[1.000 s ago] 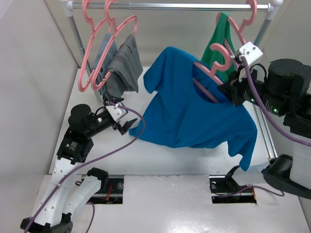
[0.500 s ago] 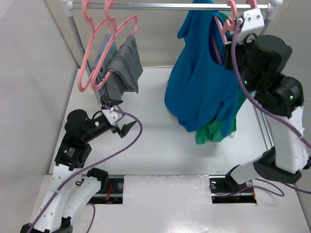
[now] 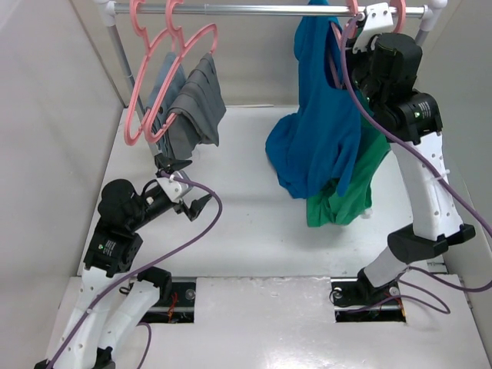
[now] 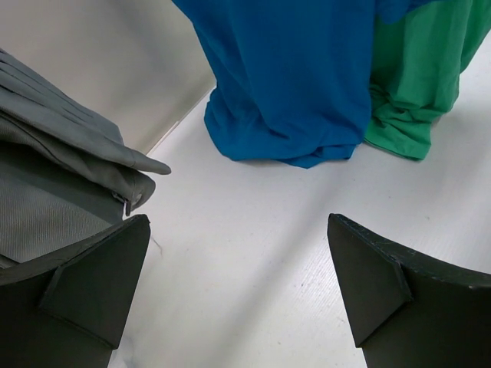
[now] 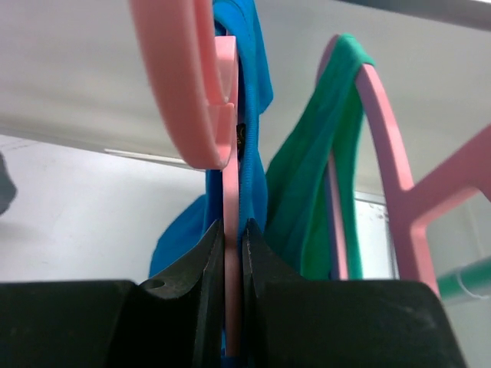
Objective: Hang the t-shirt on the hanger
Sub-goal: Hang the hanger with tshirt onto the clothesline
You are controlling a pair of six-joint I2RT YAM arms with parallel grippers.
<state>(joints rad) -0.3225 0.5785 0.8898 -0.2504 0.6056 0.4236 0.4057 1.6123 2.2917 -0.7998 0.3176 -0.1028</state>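
Observation:
The royal-blue t-shirt hangs from the pink hanger, draping down to the table; its hem shows in the left wrist view. My right gripper is up by the rail, shut on the hanger's shoulder just beside the hook's base, with blue fabric right behind it. The jaws pinch the pink plastic. Whether the hook rests on the rail I cannot tell. My left gripper hovers low at the left, open and empty.
A green top on its own pink hanger hangs right behind the t-shirt. Grey garments on pink hangers hang at the left end of the metal rail, close to my left fingers.
My right arm has carried the hanger and t-shirt sideways to the rail, so the shirt now hangs vertically. My left arm drew back slightly toward the near left.

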